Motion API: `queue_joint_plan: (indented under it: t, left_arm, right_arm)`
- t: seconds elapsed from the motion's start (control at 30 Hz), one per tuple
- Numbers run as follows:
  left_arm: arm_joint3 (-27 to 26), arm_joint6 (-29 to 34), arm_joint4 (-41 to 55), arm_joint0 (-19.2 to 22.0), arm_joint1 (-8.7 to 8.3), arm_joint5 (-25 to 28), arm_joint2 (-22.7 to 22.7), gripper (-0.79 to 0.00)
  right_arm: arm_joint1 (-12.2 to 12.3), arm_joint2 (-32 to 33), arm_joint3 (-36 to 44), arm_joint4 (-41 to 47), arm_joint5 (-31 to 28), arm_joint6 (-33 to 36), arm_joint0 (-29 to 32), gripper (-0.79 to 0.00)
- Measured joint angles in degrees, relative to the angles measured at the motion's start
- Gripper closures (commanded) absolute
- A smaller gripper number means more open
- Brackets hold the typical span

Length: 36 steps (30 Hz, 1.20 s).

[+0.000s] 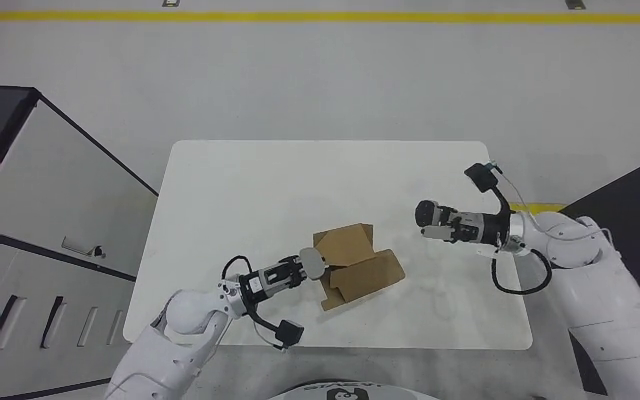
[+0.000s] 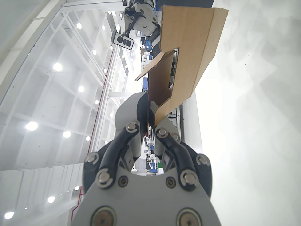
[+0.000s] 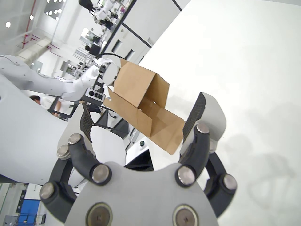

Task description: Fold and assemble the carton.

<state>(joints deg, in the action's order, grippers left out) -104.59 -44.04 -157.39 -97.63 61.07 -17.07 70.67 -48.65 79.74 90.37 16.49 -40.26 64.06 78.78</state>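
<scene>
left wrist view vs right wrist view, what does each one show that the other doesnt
Left wrist view: the left gripper up close, shut on a flap edge of the carton, whose outer panels face the camera.
Right wrist view: the right gripper up close, open and apart from the carton, plus the carton's hollow inside.
Both: the brown carton, partly unfolded, with the other arm's gripper beyond it.
</scene>
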Motion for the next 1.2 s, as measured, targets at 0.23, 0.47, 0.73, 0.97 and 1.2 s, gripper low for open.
queue_joint_plan:
  t: [0.23,0.47,0.73,0.97,1.2]
  left_arm:
    - [0.69,-0.62,0.89,0.74,0.03,0.71,-0.91,0.000]
    - [2.04,-3.04,5.02,2.77,0.13,0.09,-2.35,0.000]
    - [1.97,-2.27,5.26,3.26,0.18,-0.08,-2.68,0.000]
    - [2.17,-3.10,7.20,3.63,0.11,-0.36,-3.10,0.000]
    - [2.46,-4.14,7.87,3.76,-0.07,-0.61,-3.25,0.000]
  right_arm:
    - [-0.61,-5.88,-1.21,11.63,6.46,5.46,-0.84,-0.785]
    - [-1.74,-10.95,-8.03,33.75,17.62,17.59,-6.73,-0.785]
    - [-1.92,-11.57,-7.26,32.97,18.61,16.39,-6.30,-0.785]
    - [-2.76,-13.50,-9.08,32.87,19.45,16.55,-7.23,-0.785]
    - [-3.49,-14.37,-10.59,33.39,18.03,17.65,-8.06,-0.748]
